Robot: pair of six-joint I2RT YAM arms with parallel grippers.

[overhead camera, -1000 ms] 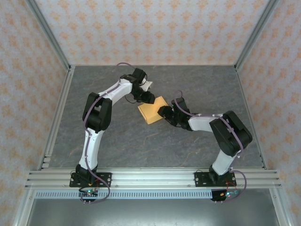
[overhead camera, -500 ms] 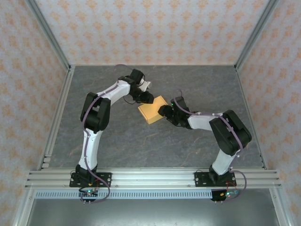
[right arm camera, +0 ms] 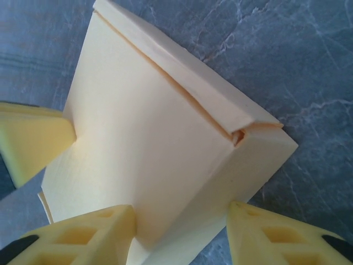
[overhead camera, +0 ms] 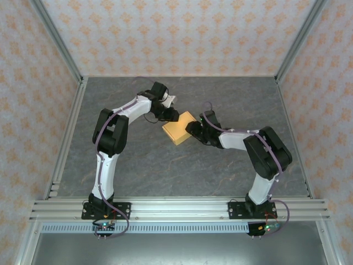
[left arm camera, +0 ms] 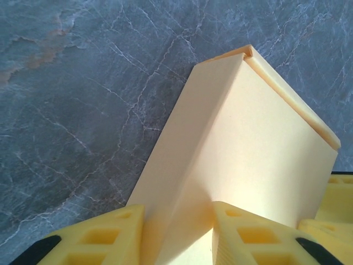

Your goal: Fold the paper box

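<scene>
On your left, the left gripper (overhead camera: pixel 172 116) reaches in low over the grey stone-patterned table (overhead camera: pixel 138 160) and meets the box (overhead camera: pixel 179 130) on its 11 o'clock side. From the left wrist, its yellow fingers (left arm camera: pixel 94 238) sit at 6 o'clock in the frame with a folded ridge of the box rising between them toward 1 o'clock. Both fingers lie against the cardboard, so it has that edge pinched. The box is a small, flat, pale orange-tan packet lying on the table just toward 12 o'clock of the middle. It is turned so that its corners point roughly at 1, 4, 7 and 10 o'clock. A flap seam runs along its far short edge, with a small gap showing at the corner. On your right, the right gripper (overhead camera: pixel 193 130) comes in at the box's 4 o'clock side, well apart from the table edge. From the right wrist, its fingers (right arm camera: pixel 83 236) straddle a near corner of the box, one on each side and touching it. You cannot tell from here whether they are squeezing or only resting against it. A finger of the left gripper presses the box at 9 o'clock in that same view.
</scene>
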